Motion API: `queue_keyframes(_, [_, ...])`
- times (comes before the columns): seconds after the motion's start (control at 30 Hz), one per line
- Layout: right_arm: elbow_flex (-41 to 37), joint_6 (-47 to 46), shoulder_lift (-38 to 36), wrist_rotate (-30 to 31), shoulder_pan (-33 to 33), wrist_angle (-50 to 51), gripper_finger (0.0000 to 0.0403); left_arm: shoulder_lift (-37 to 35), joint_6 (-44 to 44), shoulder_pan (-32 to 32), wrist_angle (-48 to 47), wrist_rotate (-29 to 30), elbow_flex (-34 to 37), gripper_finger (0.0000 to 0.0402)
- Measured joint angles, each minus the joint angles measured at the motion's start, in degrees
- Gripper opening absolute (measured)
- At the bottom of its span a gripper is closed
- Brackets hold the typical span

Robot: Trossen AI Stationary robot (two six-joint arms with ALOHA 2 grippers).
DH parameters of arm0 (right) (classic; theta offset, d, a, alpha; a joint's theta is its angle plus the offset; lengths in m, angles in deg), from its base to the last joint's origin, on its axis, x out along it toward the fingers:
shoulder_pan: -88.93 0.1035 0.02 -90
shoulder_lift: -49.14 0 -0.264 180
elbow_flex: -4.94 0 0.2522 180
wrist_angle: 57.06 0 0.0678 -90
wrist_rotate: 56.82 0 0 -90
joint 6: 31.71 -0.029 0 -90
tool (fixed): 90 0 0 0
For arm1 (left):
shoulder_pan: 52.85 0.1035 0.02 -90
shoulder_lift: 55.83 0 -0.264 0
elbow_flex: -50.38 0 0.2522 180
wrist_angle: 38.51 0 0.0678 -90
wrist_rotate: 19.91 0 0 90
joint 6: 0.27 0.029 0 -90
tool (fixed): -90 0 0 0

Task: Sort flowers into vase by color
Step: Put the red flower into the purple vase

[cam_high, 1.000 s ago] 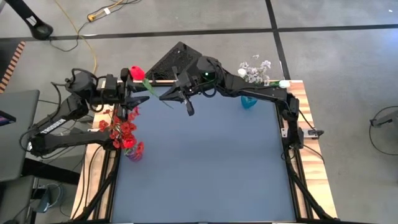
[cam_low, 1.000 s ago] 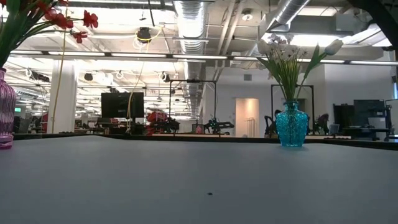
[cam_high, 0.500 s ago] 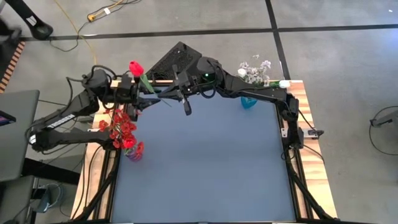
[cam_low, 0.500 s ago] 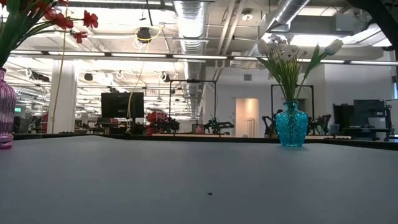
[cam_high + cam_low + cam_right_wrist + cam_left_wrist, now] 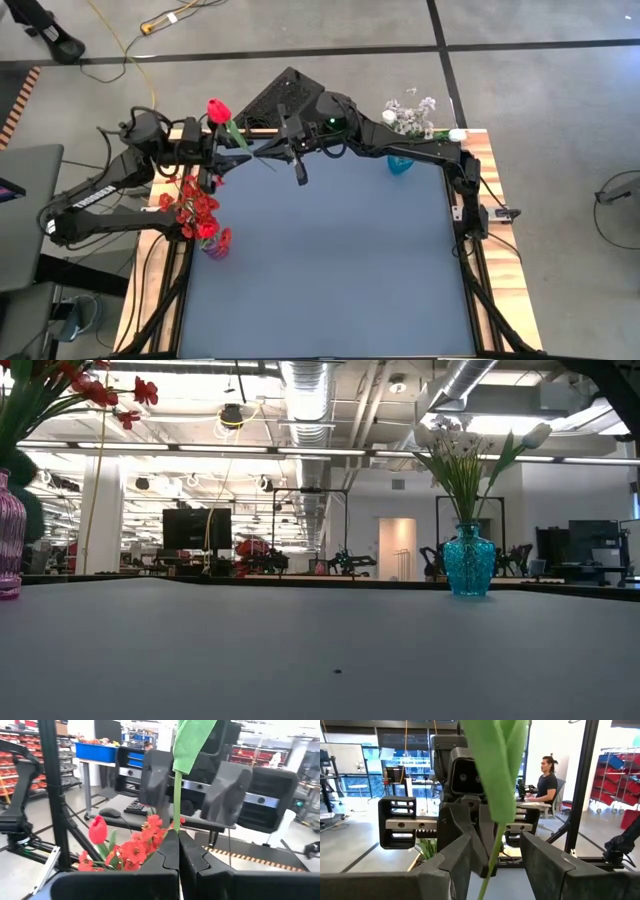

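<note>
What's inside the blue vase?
The teal glass vase holds white flowers on green stems, including a white tulip bud. The patterned glass hides the stem ends, and whether there is water.

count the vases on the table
2: a pink vase at the table's left edge, holding red flowers, and a teal vase at the far right, holding white flowers.

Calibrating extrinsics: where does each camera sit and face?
High: overhead, straight down; table, both arms.
Low: table height, across to teal vase; part of an arm at top right.
Left wrist: past open left gripper at right gripper.
Right wrist: past right gripper, shut on tulip stem, at left gripper.
Shared: wrist views both show the stem.
</note>
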State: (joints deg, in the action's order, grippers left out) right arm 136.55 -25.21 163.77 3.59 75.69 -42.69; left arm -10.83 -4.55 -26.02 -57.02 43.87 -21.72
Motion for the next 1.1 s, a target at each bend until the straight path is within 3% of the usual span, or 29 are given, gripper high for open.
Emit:
queue_keyframes(0.3, [-0.01, -0.32, 0.00, 2.69, 0.09, 0.26, 0.0018, 0.57, -0.02, 0.00, 0.03, 0.03, 0.00, 0.0141])
queue_keyframes(0.57, [0.01, -0.26, 0.00, 2.19, 0.09, 0.76, 0.0026, 0.92, 0.11, 0.00, -0.22, -0.61, 0.02, 0.0036])
queue_keyframes(0.67, [0.01, -0.19, 0.02, 1.17, 0.11, 0.89, 0.0046, 0.92, 0.36, 0.00, -0.28, -0.90, 0.02, 0.0007])
queue_keyframes(0.9, [0.01, -0.02, -0.16, 1.14, 0.01, 2.86, 0.0105, 0.22, -0.91, 0.00, -0.61, -1.01, 0.04, 0.0002])
queue_keyframes(1.1, [0.01, 3.46, -3.56, -1.11, -1.75, 11.99, 0.0154, -4.29, -2.08, 0.22, -0.34, -0.55, 0.04, 0.0001])
